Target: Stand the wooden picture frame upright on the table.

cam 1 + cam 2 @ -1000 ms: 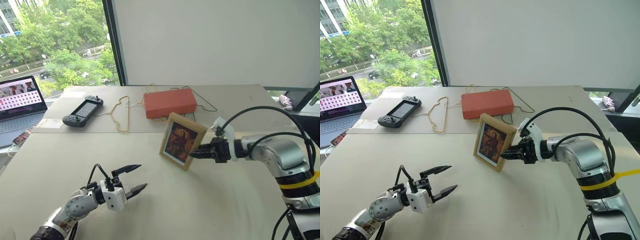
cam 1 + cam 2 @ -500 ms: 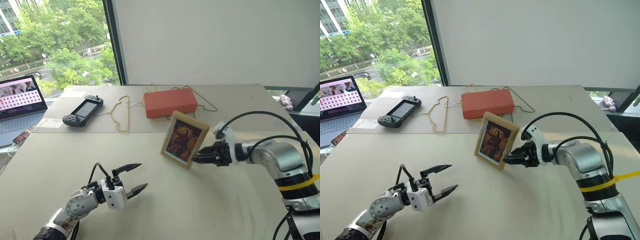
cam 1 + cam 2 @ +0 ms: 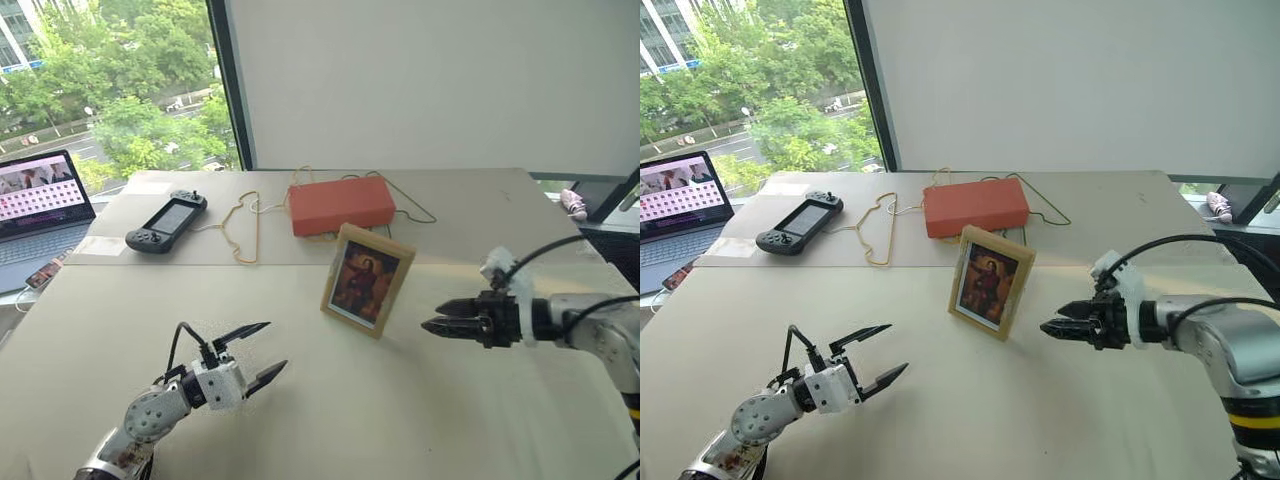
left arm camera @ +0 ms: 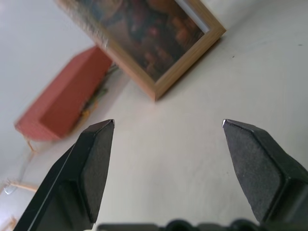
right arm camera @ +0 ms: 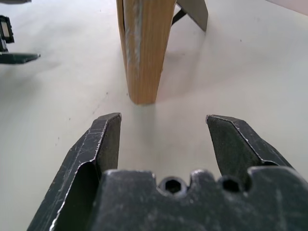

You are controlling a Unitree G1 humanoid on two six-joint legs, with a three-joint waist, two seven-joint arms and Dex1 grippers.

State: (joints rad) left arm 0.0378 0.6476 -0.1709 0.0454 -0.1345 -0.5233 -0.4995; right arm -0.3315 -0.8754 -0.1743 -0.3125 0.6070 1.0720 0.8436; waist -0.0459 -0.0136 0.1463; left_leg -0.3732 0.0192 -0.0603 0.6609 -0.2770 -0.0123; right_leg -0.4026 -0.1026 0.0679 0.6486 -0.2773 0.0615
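The wooden picture frame (image 3: pixel 365 279) stands upright on the pale table (image 3: pixel 420 400), its reddish portrait facing me, leaning back on its fold-out stand (image 5: pixel 193 12). My right gripper (image 3: pixel 432 327) hovers open a short way to the right of the frame, apart from it, pointing at its edge (image 5: pixel 143 48). Nothing is between its fingers. Down at the near left, my left gripper (image 3: pixel 266 350) is open and empty over the table, pointing toward the frame (image 4: pixel 154 38).
Behind the frame lies a red-orange box (image 3: pixel 340 205) with thin cords around it. A black handheld game console (image 3: pixel 165 222) sits at the far left, and a laptop (image 3: pixel 40 200) at the left edge. A seam (image 3: pixel 200 265) crosses the table.
My right gripper has let go of the frame, opened and drawn back to the right. The frame now stands alone. My left gripper rolled slightly.
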